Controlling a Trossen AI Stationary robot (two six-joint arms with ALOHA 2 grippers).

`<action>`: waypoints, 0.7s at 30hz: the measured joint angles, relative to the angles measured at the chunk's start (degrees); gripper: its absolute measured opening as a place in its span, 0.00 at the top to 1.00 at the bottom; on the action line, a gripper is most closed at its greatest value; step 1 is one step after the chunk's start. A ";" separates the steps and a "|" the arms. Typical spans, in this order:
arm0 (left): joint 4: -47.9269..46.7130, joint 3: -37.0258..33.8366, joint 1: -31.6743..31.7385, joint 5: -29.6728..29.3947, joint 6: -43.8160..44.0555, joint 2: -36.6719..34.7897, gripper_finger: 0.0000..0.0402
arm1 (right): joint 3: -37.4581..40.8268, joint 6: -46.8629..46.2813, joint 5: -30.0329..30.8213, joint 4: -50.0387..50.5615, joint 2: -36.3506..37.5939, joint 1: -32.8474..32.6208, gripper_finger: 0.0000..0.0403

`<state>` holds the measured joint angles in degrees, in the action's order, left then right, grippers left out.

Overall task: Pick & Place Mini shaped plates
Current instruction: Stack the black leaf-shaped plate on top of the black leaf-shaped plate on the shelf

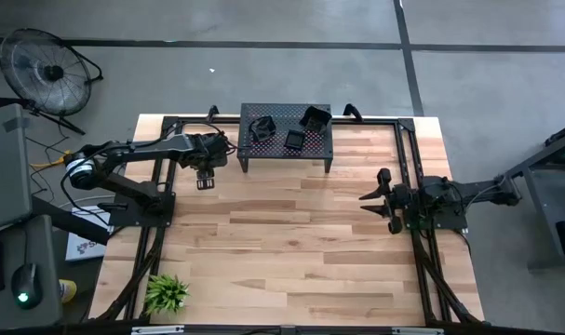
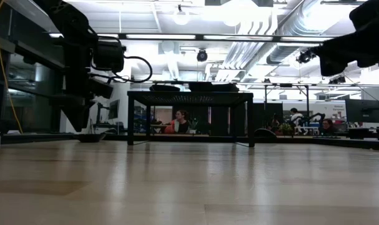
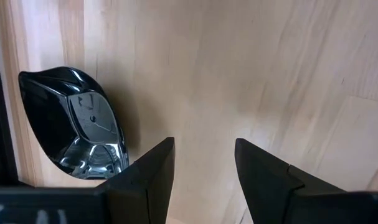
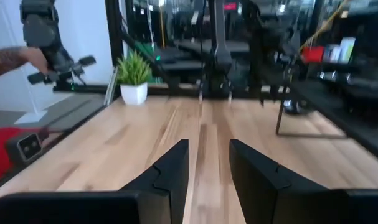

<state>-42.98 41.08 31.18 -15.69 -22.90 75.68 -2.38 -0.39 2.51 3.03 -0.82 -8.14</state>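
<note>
A glossy black lobed mini plate (image 3: 70, 121) rests on its base on the wooden table, near the far left. My left gripper (image 3: 204, 165) hangs over the table beside it, open and empty, with the plate just outside one finger. In the low view this plate (image 2: 89, 136) sits under the left gripper (image 2: 77, 119). Three more mini plates (image 1: 262, 128) (image 1: 293, 140) (image 1: 316, 118) lie on top of the black perforated stand (image 1: 249, 149). My right gripper (image 1: 375, 197) waits open and empty over the table's right side.
The perforated stand stands at the table's far edge, its legs (image 2: 131, 119) close to the right of my left gripper. A small green plant (image 1: 166, 293) sits at the near left corner. A person's arm (image 4: 14, 59) shows beyond the table. Bare wood (image 1: 291, 251) fills the middle.
</note>
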 joint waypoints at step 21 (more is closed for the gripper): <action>-0.54 0.00 0.00 -1.24 -2.05 -0.02 0.59 | 1.83 -4.25 -2.71 -4.28 -7.47 7.13 0.73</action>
<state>-43.52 41.08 31.18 -16.94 -24.95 75.66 -0.56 -4.65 -0.21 -1.25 -8.29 -1.02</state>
